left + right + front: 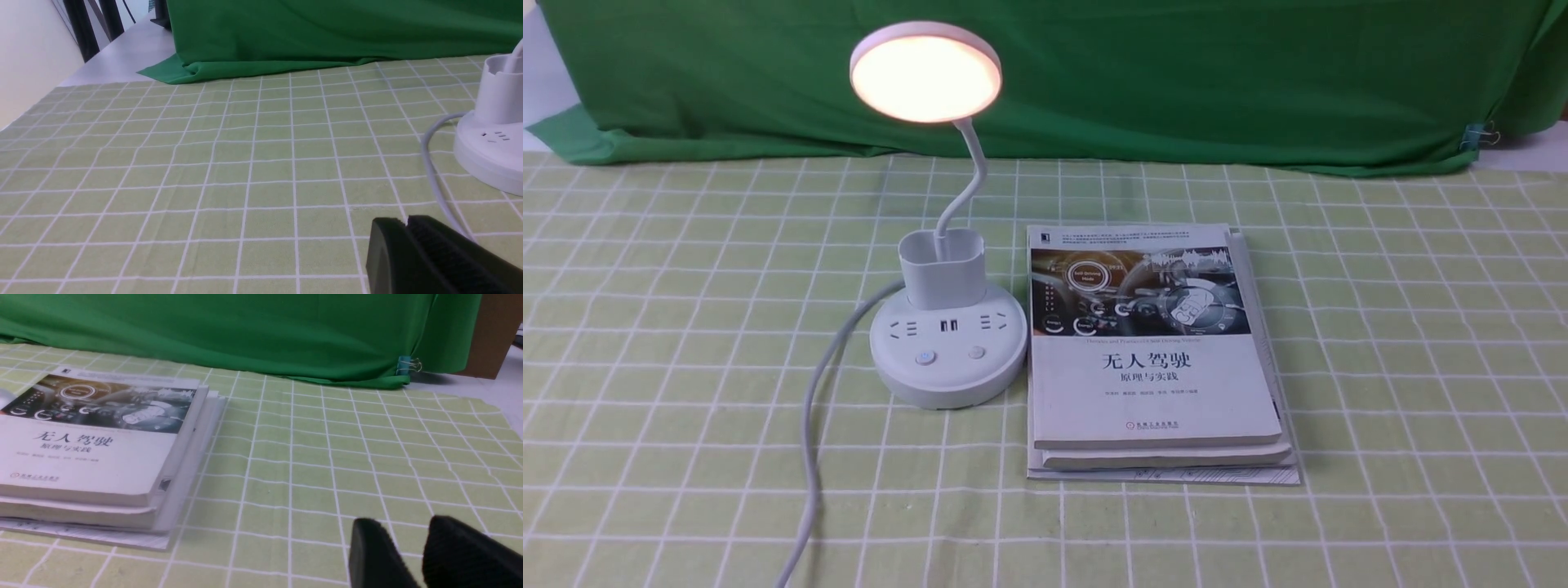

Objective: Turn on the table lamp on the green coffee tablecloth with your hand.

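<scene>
The table lamp (947, 327) stands left of centre on the green coffee tablecloth (1380, 327), and its round disc head (925, 72) glows warm white (so it is lit). The gooseneck rises from inside the pen-holder cup (943, 267), which sits on the far part of the round base. Two buttons (950, 354) lie on the near side of the base, below the sockets. A white cord (810, 441) leaves the base on its left and runs toward the near edge of the desk. Just beside the base, on its right, lies a stack of books (1156, 359), the top one with a printed cover.

The left tool (406, 224) shows only in its wrist view, its two black fingers pressed together with nothing between them, over the cloth near the cord. The right tool (402, 528) hangs over bare cloth to the right of the books, its fingers a little apart and empty.

A dark green backdrop cloth (1176, 73) hangs along the far side.
</scene>
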### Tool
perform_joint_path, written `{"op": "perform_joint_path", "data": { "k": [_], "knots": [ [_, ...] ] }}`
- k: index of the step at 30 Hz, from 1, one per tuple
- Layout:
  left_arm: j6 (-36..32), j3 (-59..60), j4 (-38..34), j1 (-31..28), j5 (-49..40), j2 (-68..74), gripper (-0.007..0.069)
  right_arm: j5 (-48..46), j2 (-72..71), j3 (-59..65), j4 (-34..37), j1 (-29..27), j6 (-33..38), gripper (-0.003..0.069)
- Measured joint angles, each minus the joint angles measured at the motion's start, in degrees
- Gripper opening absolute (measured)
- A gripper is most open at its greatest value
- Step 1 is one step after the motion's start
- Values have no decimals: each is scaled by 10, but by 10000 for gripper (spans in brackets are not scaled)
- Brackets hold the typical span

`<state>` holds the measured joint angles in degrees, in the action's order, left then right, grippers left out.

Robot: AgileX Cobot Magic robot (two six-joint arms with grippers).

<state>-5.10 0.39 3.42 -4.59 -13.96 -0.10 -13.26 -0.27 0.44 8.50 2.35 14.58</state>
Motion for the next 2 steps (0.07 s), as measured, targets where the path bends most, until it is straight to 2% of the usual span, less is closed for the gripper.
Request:
{"op": "perform_joint_path", "data": {
  "k": [2],
  "knots": [
    [0,0,0,0,0,0,19,0,0,0,0,0,0,245]
  ]
}}
